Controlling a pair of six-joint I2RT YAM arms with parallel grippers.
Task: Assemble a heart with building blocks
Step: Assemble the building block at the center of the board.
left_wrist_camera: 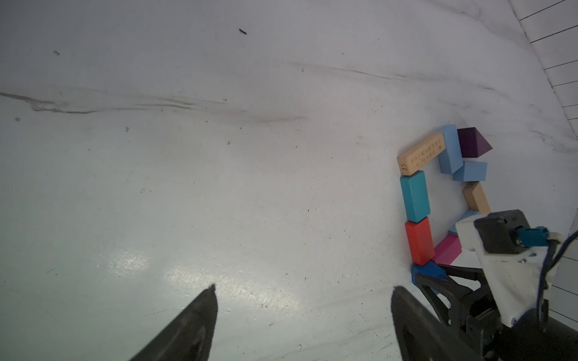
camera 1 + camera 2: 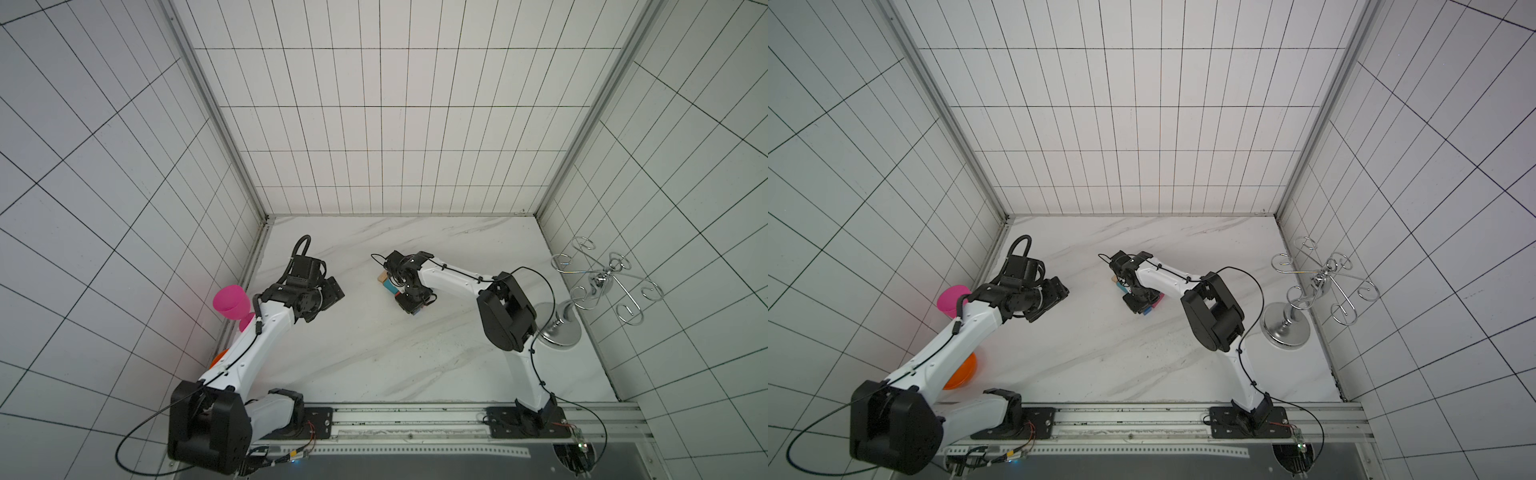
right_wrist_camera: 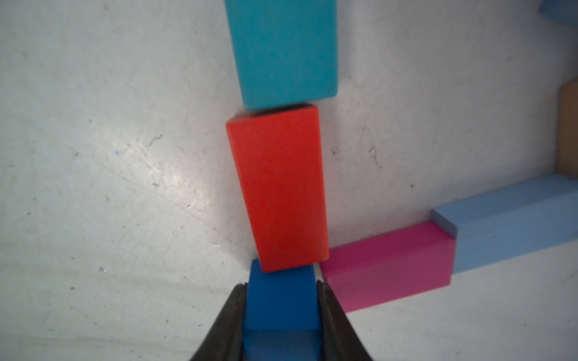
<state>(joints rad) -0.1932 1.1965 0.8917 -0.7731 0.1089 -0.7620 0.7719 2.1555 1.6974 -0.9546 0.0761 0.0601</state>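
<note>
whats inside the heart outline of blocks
Only bare tabletop shows inside the heart, in both wrist views. In both top views the right arm covers most of that space, so nothing can be told there.

Both top views look steeply down from above the base rail (image 2: 415,415) across the whole bench (image 2: 374,365) toward the far tiled wall (image 2: 395,124). The left wrist view faces the heart (image 1: 414,200) from well apart; the right wrist view hangs close over its blue cube (image 3: 281,300). All four share the heart.
</note>
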